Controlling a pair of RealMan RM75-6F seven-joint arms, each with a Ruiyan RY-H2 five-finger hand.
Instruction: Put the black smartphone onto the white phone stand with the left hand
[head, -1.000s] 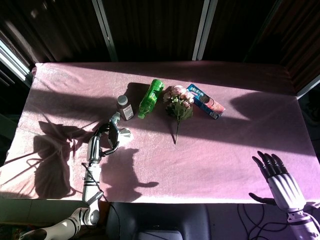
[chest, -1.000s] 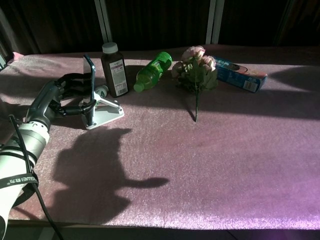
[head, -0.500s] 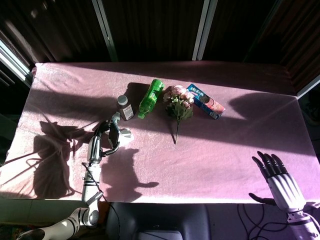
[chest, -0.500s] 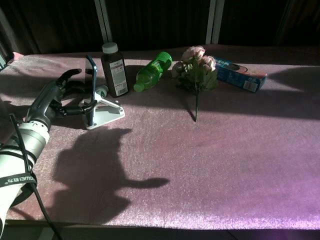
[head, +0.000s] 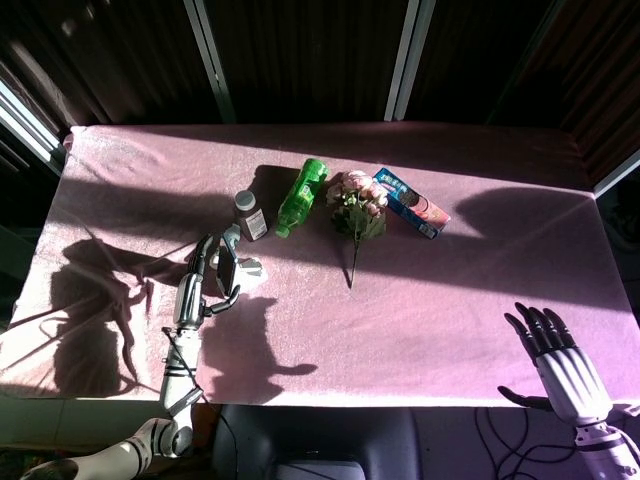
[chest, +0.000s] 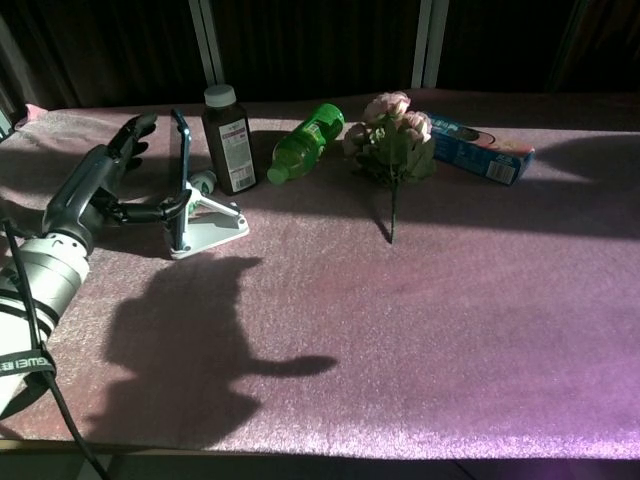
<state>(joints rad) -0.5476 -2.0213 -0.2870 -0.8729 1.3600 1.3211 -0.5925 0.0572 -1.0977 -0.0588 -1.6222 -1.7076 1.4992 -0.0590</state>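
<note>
1. Pink fuzzy cloth covers the whole table, w/ hard sunlight and long dark shadows across it.
2. Far left: left hand reaches in from the near-left edge, fingers spread apart and holding nothing. Upper fingers point up and away; thumb stretches toward the phone's lower edge. Cannot tell if the thumb tip touches it. Head view shows the same hand just left of the phone.
3. Next: black smartphone stands nearly upright, edge-on to the chest camera, seated on the white phone stand. Stand's base lies flat on the cloth, spreading out to the right of the phone. In head view phone and stand sit left of centre, in the front half of the table.
4. Just behind the stand, slightly right: dark brown bottle, upright, white cap, pale label.
5. Right of that: green plastic bottle lying on its side, cap end pointing toward the near left.
6. Centre: small bunch of pale pink flowers w/ green leaves, lying flat, stem pointing toward the near edge.
7. Right of the flowers: blue carton lying flat at an angle, just beside the blooms.
8. Far right, head view only: right hand over the table's near-right corner, well apart from everything, fingers extended and slightly spread, holding nothing.
</note>
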